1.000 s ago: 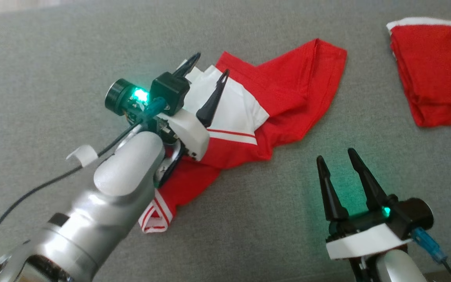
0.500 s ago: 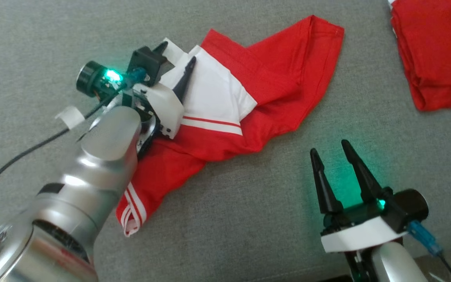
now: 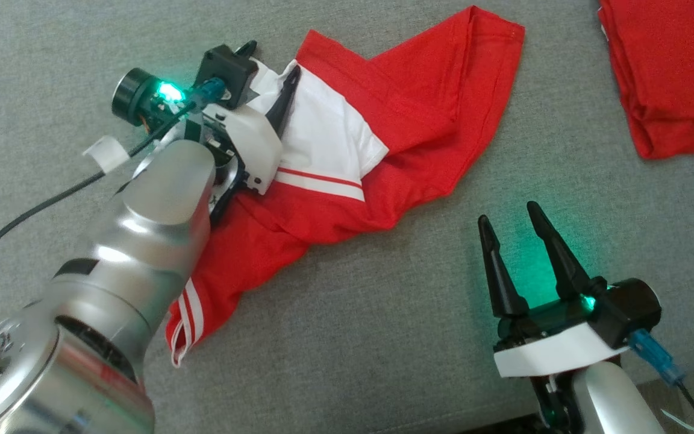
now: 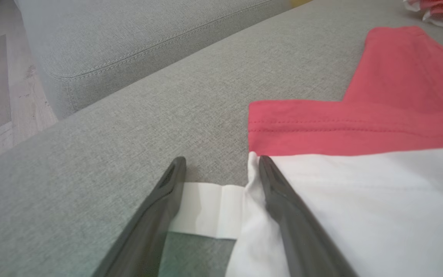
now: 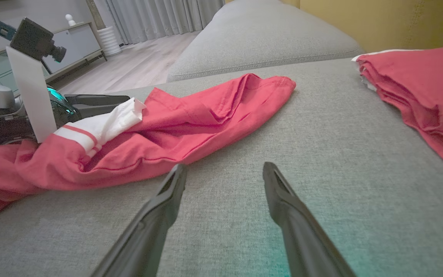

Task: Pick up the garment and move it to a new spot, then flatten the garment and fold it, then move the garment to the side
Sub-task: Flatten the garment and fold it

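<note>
Garment [image 3: 431, 102], red and white, 1: crumpled on grey cushion [image 3: 353, 337], white edge lying between spread, unclenched fingers of left gripper [image 3: 272, 57]. Right gripper [image 3: 507, 213], 1: released, garment at its 10 o'clock. Folded red cloth [image 3: 666, 78], 1: at 1 o'clock.

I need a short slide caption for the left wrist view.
Open left gripper at the white edge of the red-and-white garment on a grey sofa.
</note>
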Available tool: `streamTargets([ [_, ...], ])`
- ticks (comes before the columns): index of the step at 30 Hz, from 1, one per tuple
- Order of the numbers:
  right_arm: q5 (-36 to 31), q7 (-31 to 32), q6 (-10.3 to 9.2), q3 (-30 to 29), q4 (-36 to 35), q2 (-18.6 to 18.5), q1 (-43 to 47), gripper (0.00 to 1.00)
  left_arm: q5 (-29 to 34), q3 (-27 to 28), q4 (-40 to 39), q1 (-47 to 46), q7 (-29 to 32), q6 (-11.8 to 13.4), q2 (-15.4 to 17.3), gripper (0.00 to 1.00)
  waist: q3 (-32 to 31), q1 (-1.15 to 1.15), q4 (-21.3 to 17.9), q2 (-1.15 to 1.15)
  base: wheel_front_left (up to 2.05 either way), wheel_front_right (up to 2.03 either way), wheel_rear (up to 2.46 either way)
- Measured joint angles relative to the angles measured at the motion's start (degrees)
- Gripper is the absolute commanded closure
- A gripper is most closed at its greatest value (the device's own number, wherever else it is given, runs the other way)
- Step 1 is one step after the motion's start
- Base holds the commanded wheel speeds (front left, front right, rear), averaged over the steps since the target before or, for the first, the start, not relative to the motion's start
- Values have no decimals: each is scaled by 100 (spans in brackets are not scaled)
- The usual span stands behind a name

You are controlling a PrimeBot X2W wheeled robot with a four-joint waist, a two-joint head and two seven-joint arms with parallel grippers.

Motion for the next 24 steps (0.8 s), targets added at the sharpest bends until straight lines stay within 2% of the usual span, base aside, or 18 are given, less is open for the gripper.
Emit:
streamTargets([
  [5,25,0,0,-12,0,0,-17,0,-279,-305,-203,-10,131,9,59,0,11,0,-9,0,0,0,0],
  [6,42,0,0,-12,0,0,-23,0,-347,-386,-248,-19,172,9,83,8,13,0,-15,0,0,0,0],
  [7,42,0,0,-12,0,0,-23,0,-347,-386,-248,-19,172,9,83,24,13,0,-15,0,0,0,0],
  [8,42,0,0,-11,0,0,-34,0,-417,-449,-314,-23,225,9,112,51,16,0,-24,0,0,0,0],
  [9,42,0,0,-11,0,0,-55,0,-493,-535,-382,-25,268,8,130,66,21,0,-32,0,0,0,0],
  [10,42,0,0,-12,-1,0,-87,0,-578,-610,-456,-26,308,7,134,92,26,0,-40,0,0,0,0],
  [11,42,0,0,-13,-5,0,-110,0,-662,-700,-541,-27,392,8,141,100,29,0,-45,0,0,0,0],
  [17,42,-1,0,-97,-7,0,-114,0,-1129,-1125,-911,-39,510,25,299,100,-15,1,14,0,0,0,0],
  [21,42,0,0,-181,-8,0,-94,0,-1099,-1260,-839,18,-58,0,286,100,-142,1,118,0,0,0,0],
  [24,42,-1,0,-200,-12,-1,-76,0,-1055,-1245,-754,51,-519,82,247,100,-298,1,227,0,0,0,0],
])
